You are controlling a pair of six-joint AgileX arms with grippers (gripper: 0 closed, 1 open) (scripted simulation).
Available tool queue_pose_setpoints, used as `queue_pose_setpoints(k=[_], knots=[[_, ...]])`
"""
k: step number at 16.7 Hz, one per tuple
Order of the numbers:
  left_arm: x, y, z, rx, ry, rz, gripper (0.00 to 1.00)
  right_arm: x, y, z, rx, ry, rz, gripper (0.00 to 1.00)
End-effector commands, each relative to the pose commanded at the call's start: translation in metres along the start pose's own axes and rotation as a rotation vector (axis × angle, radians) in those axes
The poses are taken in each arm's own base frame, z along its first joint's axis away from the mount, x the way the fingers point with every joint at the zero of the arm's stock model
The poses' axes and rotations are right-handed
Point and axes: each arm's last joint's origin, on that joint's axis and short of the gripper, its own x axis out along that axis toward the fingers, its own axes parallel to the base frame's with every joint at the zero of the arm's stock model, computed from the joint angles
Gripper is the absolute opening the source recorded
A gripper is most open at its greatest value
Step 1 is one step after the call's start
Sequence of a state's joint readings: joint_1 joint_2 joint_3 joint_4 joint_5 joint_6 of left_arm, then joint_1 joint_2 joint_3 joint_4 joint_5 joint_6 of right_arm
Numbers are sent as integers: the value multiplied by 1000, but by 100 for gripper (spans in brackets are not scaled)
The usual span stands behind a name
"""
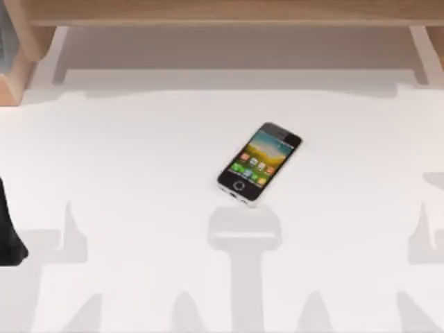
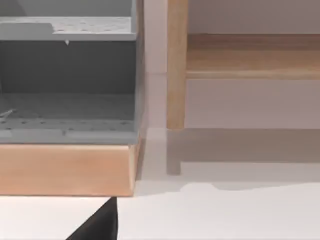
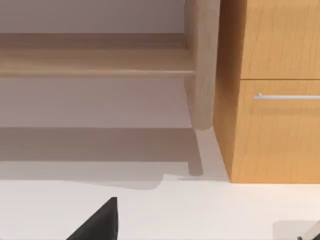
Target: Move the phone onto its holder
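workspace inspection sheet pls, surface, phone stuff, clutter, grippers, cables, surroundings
surface: white table, crossed by grey shadows along its near edge.
job's things: phone lies flat near the middle, screen up and lit, turned at an angle, home button toward the near edge; holder: nothing seen.
clutter: nothing seen.
grippers: a dark part of the left arm sits at the table's left edge; whether either gripper is open cannot be told.
cables: nothing seen.
surroundings: wooden rail along the far side; grey shelf unit on a wooden base; wooden cabinet with a metal handle.
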State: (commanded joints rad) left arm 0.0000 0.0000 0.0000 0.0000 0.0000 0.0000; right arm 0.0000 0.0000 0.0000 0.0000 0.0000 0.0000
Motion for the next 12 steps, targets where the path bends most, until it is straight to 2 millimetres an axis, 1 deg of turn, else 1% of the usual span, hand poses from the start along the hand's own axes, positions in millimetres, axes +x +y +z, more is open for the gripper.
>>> queue_pose_setpoints(k=[3,5,7,9,12], knots=[[0,0,0,0,0,0,100,0,0,1,3,7,2,100],[0,0,0,0,0,0,100,1,1,8,19,42,15,100],[0,0,0,0,0,0,100,3,4,21,51,111,38,100],[0,0,0,0,0,0,100,9,8,39,94,203,65,100],[0,0,0,0,0,0,100,27,17,72,174,385,102,100]])
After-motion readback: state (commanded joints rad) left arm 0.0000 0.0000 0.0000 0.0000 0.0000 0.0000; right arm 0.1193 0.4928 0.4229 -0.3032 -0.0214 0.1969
